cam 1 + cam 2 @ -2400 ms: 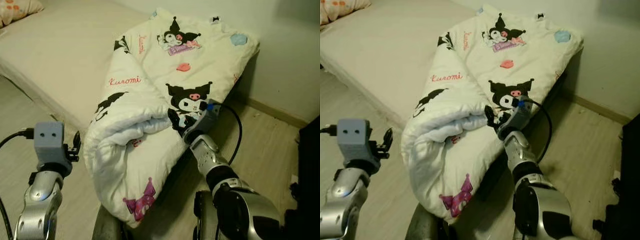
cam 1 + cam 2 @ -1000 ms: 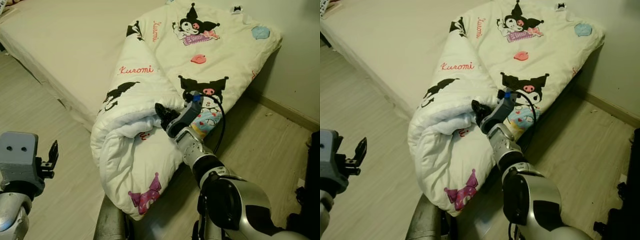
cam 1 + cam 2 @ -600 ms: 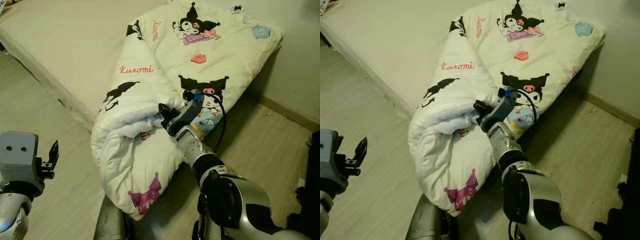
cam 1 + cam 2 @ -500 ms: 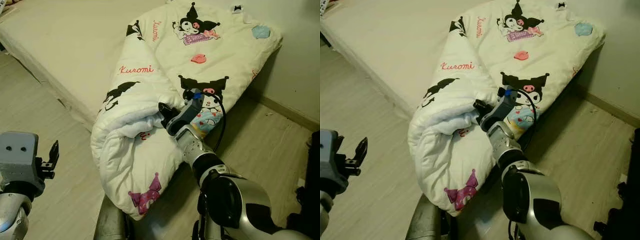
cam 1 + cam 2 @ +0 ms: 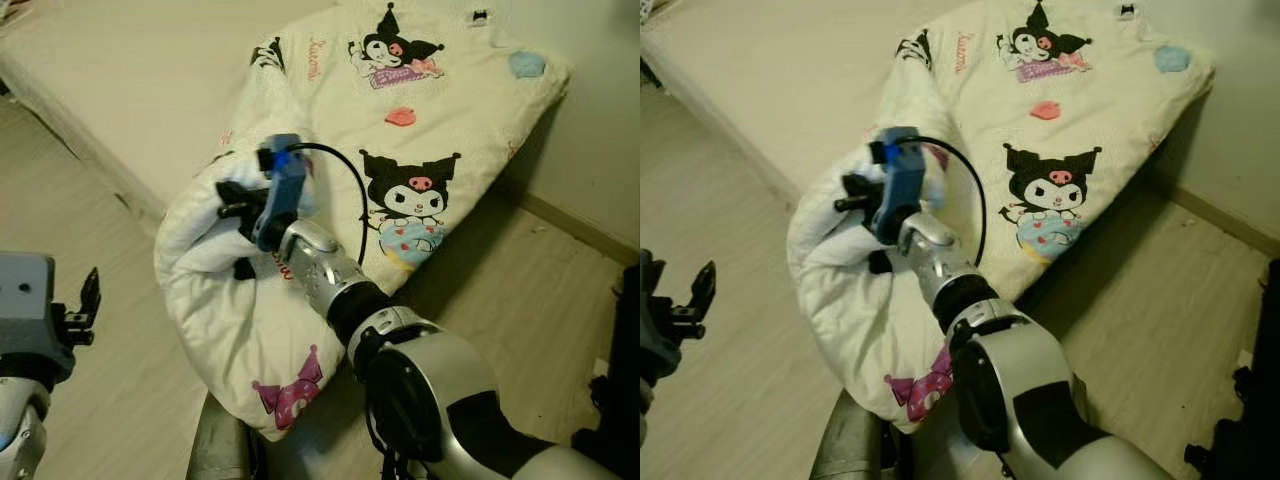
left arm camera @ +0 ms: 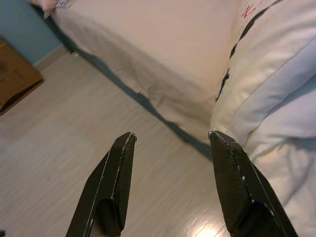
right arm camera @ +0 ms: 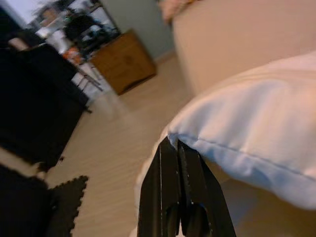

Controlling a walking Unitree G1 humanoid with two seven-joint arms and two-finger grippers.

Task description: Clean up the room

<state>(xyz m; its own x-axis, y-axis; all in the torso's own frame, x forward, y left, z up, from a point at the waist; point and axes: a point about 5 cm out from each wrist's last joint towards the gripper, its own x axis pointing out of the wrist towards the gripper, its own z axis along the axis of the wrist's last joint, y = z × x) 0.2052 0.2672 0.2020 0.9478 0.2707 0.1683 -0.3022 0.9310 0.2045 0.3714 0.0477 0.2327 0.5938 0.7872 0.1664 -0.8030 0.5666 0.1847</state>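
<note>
Big beige mattress (image 5: 130,90) ran along the left, its edge dropping down to pale wood floor (image 5: 120,330) with plenty of open room on that side. Sprawled over the mattress corner and spilling off toward the floor: a white cartoon-print comforter (image 5: 440,130), far side lying flat, near side bunched into a fat roll hanging off the edge. Baseboard and wall sat close behind on the right, so much tighter over there.

Compared with a moment before, quite a shift. Right gripper (image 5: 232,205) had swung across from the middle of the comforter, by the printed cartoon face, over to the left end of the roll, dragging the fold along with it, so the roll looked tighter and pulled further left. Cartoon face (image 5: 412,190) sat fully uncovered as a result.

From the right wrist camera, fingers (image 7: 170,192) pressed flat together with a hem of the white fabric pinched at the tips, floor and a wooden cabinet (image 7: 123,61) blurry behind.

Left gripper (image 6: 170,185) hung low over bare floor just beside the mattress edge, fingers spread wide, holding nothing, roughly where it was earlier.
</note>
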